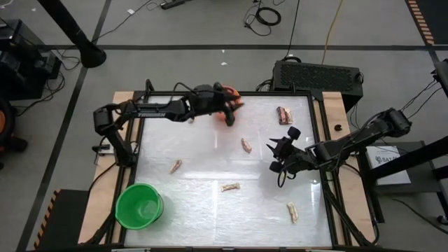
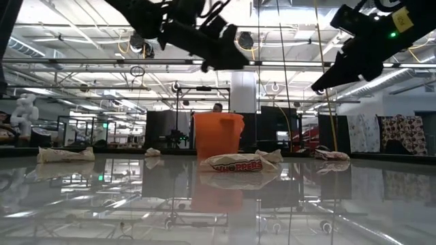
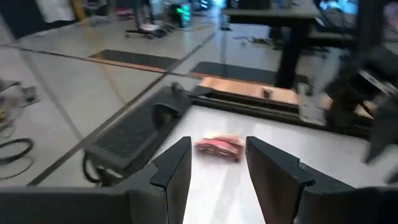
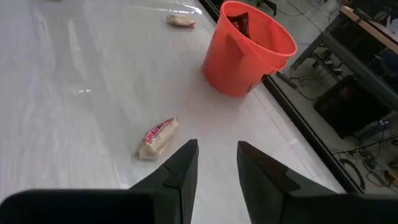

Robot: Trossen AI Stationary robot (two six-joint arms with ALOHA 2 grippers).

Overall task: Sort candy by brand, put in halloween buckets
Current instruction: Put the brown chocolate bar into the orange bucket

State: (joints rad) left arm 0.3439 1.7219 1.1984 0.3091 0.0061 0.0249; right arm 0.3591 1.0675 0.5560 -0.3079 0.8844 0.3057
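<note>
Looking straight down, the left gripper [image 1: 225, 112] is seen over the orange bucket [image 1: 229, 105], the green bucket [image 1: 139, 206] well apart.

At table level, cream candy [image 2: 233, 162] lies before the orange bucket.

In the wrist views, both pairs of fingers are held apart; the right gripper [image 4: 217, 163] holds nothing.

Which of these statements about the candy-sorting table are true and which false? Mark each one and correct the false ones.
1. The green bucket stands at the table's near left corner. True.
2. The orange bucket is empty. False: a dark wrapped piece shows inside it in the right wrist view.
3. The left gripper is over the orange bucket at the table's far edge. True.
4. The right gripper is shut on a cream candy. False: its fingers are apart and empty; that candy lies on the table.
5. All the candy is already in buckets. False: several pieces lie loose on the table.
</note>
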